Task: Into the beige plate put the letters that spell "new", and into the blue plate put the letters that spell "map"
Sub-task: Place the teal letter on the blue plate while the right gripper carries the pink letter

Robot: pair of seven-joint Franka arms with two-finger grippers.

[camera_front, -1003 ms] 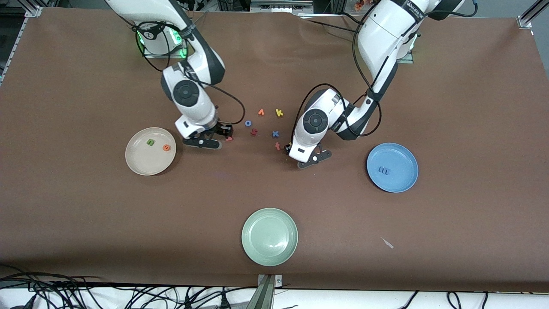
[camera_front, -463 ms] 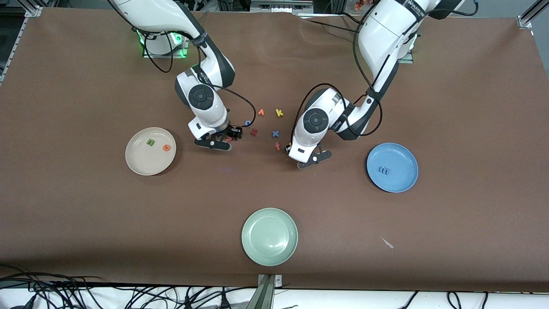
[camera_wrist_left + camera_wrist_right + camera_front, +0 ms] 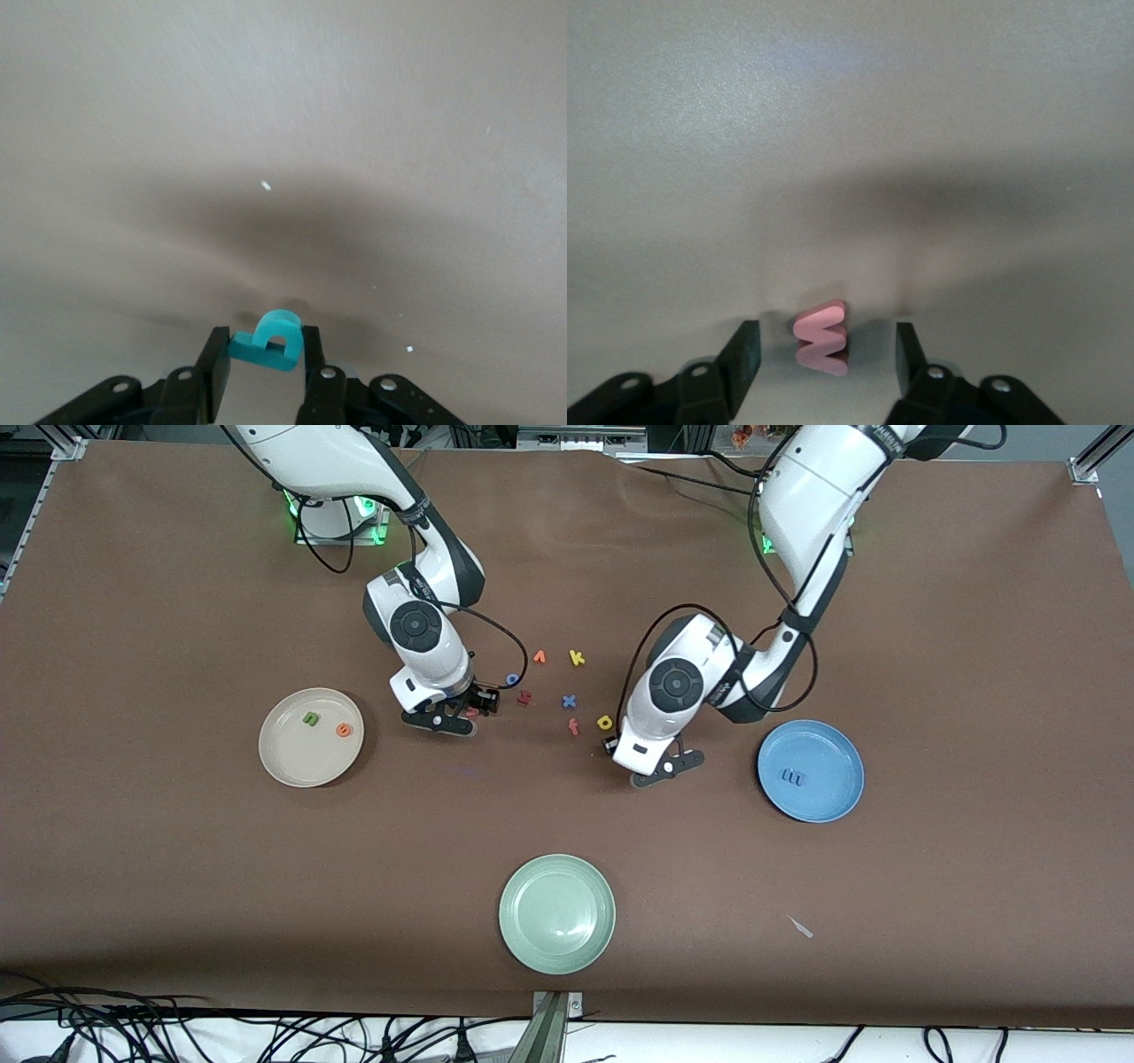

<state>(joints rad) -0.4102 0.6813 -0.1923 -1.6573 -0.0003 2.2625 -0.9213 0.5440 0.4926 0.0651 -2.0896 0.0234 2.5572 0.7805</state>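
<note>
Two pickups are under way at mid-frame. The left hand point(image 3: 261, 372) is clamped on the teal p point(image 3: 268, 340), due for the blue plate point(image 3: 811, 771) at right. The right hand point(image 3: 824, 359) stands apart around the salmon w point(image 3: 822, 338) (untouched on the counter), so closing comes next, then the beige plate point(image 3: 311, 737) at left.

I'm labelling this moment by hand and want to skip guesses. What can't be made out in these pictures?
- Front view: the left gripper and its teal p are hidden under the arm's wrist.
- Front view: the pink w is mostly covered by the right gripper.
- Blue plate: the m is too small to read.
</note>
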